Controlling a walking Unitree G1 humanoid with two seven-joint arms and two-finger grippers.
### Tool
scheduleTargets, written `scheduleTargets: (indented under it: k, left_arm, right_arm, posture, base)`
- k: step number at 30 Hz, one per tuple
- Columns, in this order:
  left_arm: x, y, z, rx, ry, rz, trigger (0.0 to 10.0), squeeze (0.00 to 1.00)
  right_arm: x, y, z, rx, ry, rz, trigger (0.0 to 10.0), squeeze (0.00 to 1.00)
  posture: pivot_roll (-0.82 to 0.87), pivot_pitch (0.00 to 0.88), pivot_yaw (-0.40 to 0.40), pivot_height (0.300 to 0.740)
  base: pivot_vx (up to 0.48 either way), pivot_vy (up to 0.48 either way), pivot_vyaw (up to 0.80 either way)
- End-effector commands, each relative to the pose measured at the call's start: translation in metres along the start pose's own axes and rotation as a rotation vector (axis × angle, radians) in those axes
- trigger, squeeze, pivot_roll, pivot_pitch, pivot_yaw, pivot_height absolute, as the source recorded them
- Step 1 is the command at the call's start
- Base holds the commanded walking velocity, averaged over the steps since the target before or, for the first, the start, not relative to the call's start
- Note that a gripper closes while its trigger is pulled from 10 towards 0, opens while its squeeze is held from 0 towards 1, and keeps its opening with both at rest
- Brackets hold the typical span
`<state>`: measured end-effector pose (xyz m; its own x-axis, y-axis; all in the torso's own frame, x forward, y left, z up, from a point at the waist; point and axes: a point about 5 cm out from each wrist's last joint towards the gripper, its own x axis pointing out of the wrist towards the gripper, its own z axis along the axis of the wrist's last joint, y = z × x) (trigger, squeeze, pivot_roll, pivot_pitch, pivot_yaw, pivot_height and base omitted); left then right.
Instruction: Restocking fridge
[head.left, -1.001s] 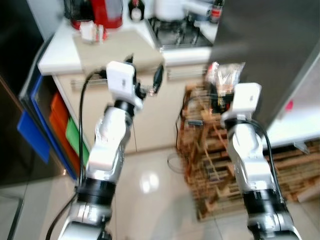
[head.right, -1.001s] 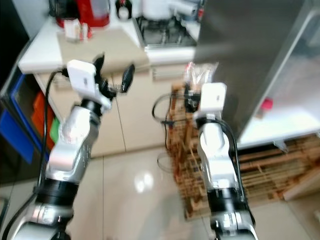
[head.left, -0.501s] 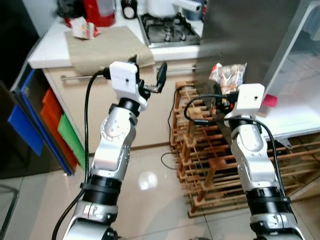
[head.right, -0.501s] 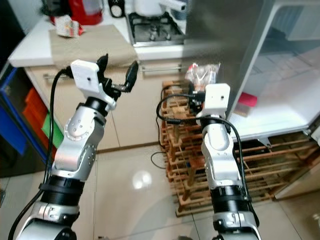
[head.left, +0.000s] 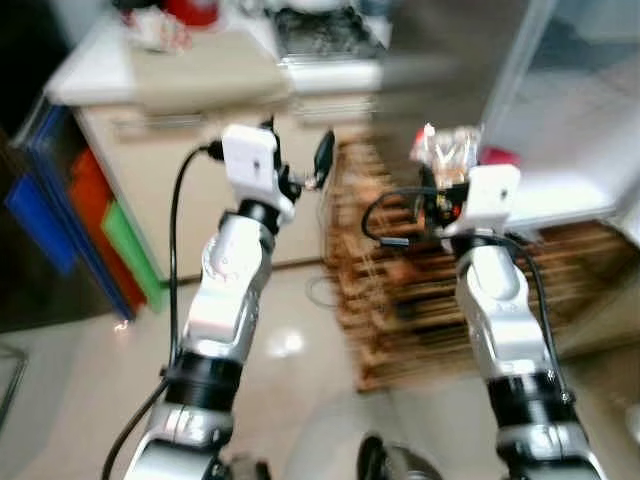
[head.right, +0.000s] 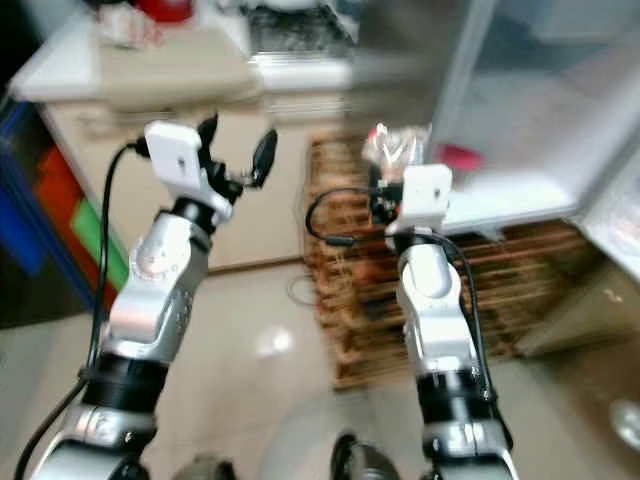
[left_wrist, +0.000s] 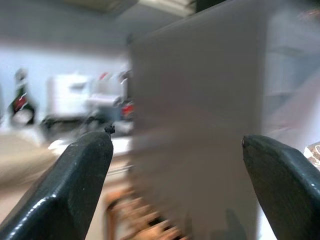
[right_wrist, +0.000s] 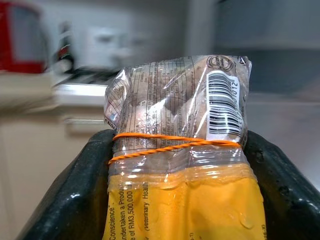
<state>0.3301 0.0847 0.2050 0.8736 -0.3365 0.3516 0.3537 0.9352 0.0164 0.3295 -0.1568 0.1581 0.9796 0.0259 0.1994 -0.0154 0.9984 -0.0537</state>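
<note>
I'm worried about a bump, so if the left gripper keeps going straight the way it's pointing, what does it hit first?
Probably the grey fridge side panel. In the left wrist view it fills the gap between the left gripper's open fingers. The picture is blurred, so how far off it stands is unclear.

- Wooden wine rack (head.left: 400, 300): stands on the floor against the cabinet front, blurred.
- Table (head.left: 100, 75): white top over pale cabinet doors with a long bar handle.
- Beige cloth (head.left: 205, 70): spread flat on the table.
- Gas hob (head.left: 320, 35): set in the table top just beside the cloth.
- Red appliance (head.left: 190, 10): at the table's back edge, cut off by the frame.
- Blue, orange and green panels (head.left: 70, 215): stacked upright at the table's left end.
- Floor (head.left: 290, 345): glossy pale tile, carries a light reflection.
- Black cable (head.left: 385, 215): looped before the wine rack.
</note>
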Motion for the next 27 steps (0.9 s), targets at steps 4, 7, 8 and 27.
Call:
scheduleTargets:
  k: [4,7,8,27]
  left_arm:
    - [0.005,-0.001,0.006,0.010,-0.022,-0.018,10.0,0.00]
    - [0.005,-0.001,0.007,0.015,-0.022,-0.020,10.0,0.00]
    - [0.006,0.000,0.006,0.028,-0.014,-0.013,10.0,0.00]
    - [0.009,0.013,-0.002,0.055,0.044,0.081,10.0,0.00]
  right_arm:
    - [0.007,0.000,0.011,-0.003,-0.040,0.002,0.0,0.00]
    - [0.006,0.000,0.011,-0.001,-0.041,-0.001,0.0,0.00]
    - [0.006,-0.001,0.010,0.000,-0.040,-0.003,0.0,0.00]
    - [0.007,0.005,0.009,0.005,-0.037,0.017,0.0,0.00]
  posture:
    - [-0.10,0.000,0.034,0.740]
    - [-0.10,0.000,0.039,0.740]
    - [-0.10,0.000,0.039,0.740]
    - [-0.10,0.000,0.042,0.740]
  base:
    - [0.000,-0.454,0.00]
    - [0.000,-0.435,0.00]
    - [0.334,-0.341,0.00]
    - [0.443,-0.066,0.00]
